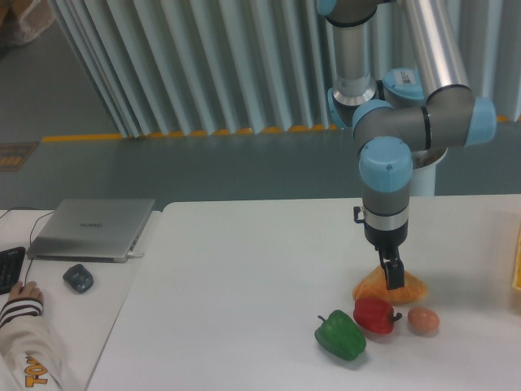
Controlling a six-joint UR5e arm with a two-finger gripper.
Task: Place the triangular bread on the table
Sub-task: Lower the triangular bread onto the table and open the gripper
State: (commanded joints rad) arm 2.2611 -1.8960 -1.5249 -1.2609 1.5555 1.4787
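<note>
We see the gripper (391, 273) over the triangular bread (389, 287), arm rising straight above it, so the approach from above is taken. Right in front of the bread the red pepper (374, 315) sits touching or just beside it, the egg (423, 320) just to the pepper's right, the green pepper (340, 335) to its left; this row blocks the near side. The desk (244, 277) is bare to the left of the bread and behind it, toward the robot base. A yellow object (517, 261) lines the far right edge. The laptop (94, 228) and mouse (78, 278) lie well away from the bread.
</note>
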